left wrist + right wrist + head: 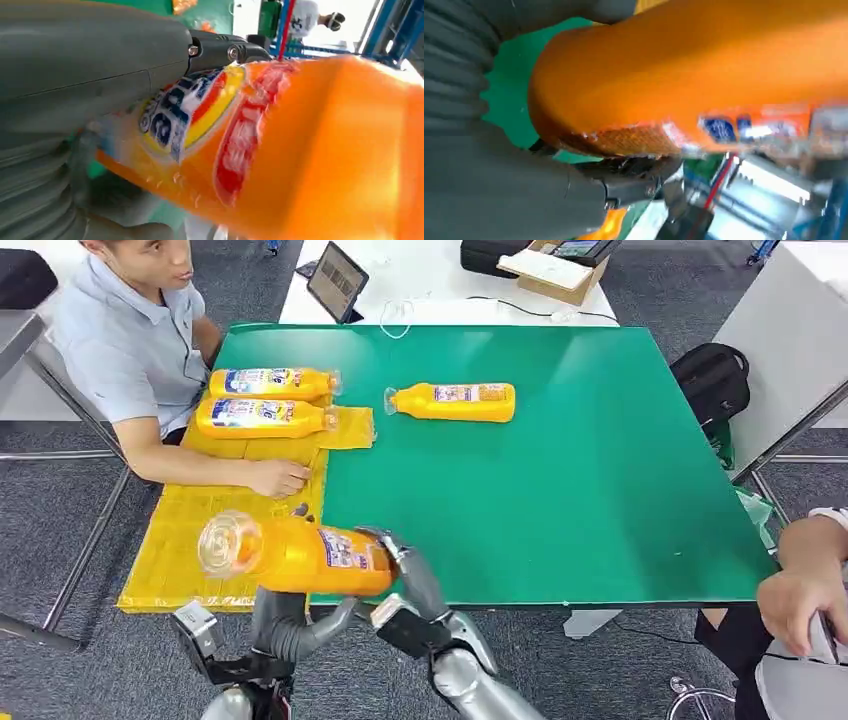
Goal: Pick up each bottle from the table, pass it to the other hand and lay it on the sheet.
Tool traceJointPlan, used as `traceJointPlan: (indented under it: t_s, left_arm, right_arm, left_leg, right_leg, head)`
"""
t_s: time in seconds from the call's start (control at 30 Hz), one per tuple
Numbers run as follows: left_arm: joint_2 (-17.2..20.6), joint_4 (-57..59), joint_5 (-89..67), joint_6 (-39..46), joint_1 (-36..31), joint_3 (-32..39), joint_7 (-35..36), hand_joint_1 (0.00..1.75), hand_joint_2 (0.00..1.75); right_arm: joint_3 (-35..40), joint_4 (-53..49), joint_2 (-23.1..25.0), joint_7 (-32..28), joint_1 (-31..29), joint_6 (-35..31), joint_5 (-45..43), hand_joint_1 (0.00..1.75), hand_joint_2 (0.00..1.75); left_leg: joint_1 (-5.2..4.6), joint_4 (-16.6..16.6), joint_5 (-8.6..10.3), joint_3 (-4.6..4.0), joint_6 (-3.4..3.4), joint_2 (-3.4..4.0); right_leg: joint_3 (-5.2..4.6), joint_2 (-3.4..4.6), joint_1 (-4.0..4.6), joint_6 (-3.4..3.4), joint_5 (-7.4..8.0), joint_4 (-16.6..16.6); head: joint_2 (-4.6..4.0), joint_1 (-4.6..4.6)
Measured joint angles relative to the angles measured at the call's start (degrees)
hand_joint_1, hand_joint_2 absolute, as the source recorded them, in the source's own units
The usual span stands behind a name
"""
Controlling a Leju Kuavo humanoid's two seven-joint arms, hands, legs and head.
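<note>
- Bottle in hand: an orange one with a blue and yellow label, lying sideways in the air over the near edge of the green table, its clear end toward the yellow sheet and its base toward the right.
- Left hand comes up from below, and its fingers are open under the bottle; the left wrist view shows the open fingers beside the bottle.
- Right hand grips the base end, dark fingers curled over it; in the right wrist view the fingers close around the orange body.
- Only the right hand holds the bottle.
- Two more orange bottles lie side by side on the far part of the sheet: far bottle and near bottle, both with their necks pointing right.
- Fourth bottle lies on the bare green table, neck pointing left, well apart from the sheet.
- Seated person at the left rests a hand on the sheet, just beyond the held bottle.
- Another person's hand shows at the right edge.
</note>
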Motion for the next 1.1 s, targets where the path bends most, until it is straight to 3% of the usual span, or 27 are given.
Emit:
traceJointPlan:
  t_s: [0.4,0.43,0.47,0.53,0.57,0.6,0.63,0.67,1.1]
  left_arm:
    - [0.3,1.8,0.5,-2.4,-1.9,0.2,0.6,0.00,1.75]
    - [0.4,1.9,0.5,-2.4,-2.0,0.2,0.4,0.17,1.75]
    - [0.5,1.9,0.5,-2.4,-2.2,0.3,0.3,1.75,1.75]
    - [0.8,2.3,0.1,-1.9,-2.7,0.7,0.9,1.75,1.75]
    - [0.8,2.5,-0.4,-1.1,-3.0,0.7,1.6,1.75,1.75]
    - [0.8,2.8,-0.8,-0.5,-3.3,0.8,2.1,1.75,1.75]
    - [0.8,3.2,-1.0,-0.2,-3.6,0.8,2.4,1.75,1.75]
    - [0.8,3.6,-0.7,-0.2,-3.9,0.9,2.6,1.75,1.75]
    - [1.0,5.9,6.2,-4.9,-5.9,1.8,4.1,1.75,1.75]
  right_arm:
    - [3.5,7.1,1.0,0.0,-5.5,0.9,0.0,1.75,1.75]
    - [3.6,7.7,1.2,-0.1,-5.9,1.2,0.0,1.75,1.75]
    - [3.8,8.4,1.4,-0.1,-6.4,1.5,0.2,1.75,1.75]
    - [4.3,9.7,1.8,0.0,-7.0,1.7,0.5,1.75,1.75]
    - [4.6,10.3,2.0,0.0,-7.1,1.7,0.7,1.61,1.75]
    - [4.8,10.7,2.2,0.1,-7.2,1.7,0.7,0.54,1.75]
    - [5.0,11.1,2.2,0.1,-7.4,1.7,0.7,0.54,1.75]
    - [5.1,11.4,2.3,0.1,-7.5,1.7,0.7,0.00,0.00]
    - [8.5,14.0,2.9,0.5,-8.7,-0.9,1.4,0.00,0.00]
  left_leg:
    - [-0.01,0.0,-0.02,-0.02,0.01,0.00]
    - [-0.01,0.0,-0.01,-0.02,0.00,0.00]
    - [0.00,0.0,-0.01,-0.01,0.00,0.00]
    - [0.01,0.0,-0.01,-0.01,-0.01,0.00]
    - [0.01,0.0,0.00,-0.01,-0.01,-0.01]
    - [0.01,0.0,0.00,-0.01,-0.01,-0.01]
    - [0.01,0.0,-0.01,-0.02,0.00,-0.01]
    - [0.00,0.0,-0.01,-0.02,0.00,-0.01]
    - [0.00,0.0,-0.01,-0.03,0.00,-0.01]
  right_leg:
    - [-0.02,0.00,0.00,0.00,0.00,0.0]
    - [-0.02,0.00,0.00,0.00,0.00,0.0]
    - [-0.02,0.00,0.01,0.00,0.00,0.0]
    - [-0.02,0.00,0.01,0.00,0.00,0.0]
    - [-0.02,0.00,0.01,0.00,0.00,0.0]
    - [-0.01,-0.01,0.01,0.00,0.00,0.0]
    - [-0.01,-0.01,0.01,0.00,0.00,0.0]
    - [-0.01,0.00,0.00,0.00,0.00,0.0]
    - [-0.02,0.00,0.01,0.00,0.00,0.0]
  head:
    - [0.00,-0.02]
    - [0.00,-0.02]
    - [0.00,-0.02]
    - [0.00,-0.02]
    - [0.00,-0.02]
    - [0.00,-0.02]
    - [0.00,-0.02]
    - [0.00,0.00]
    - [0.00,0.00]
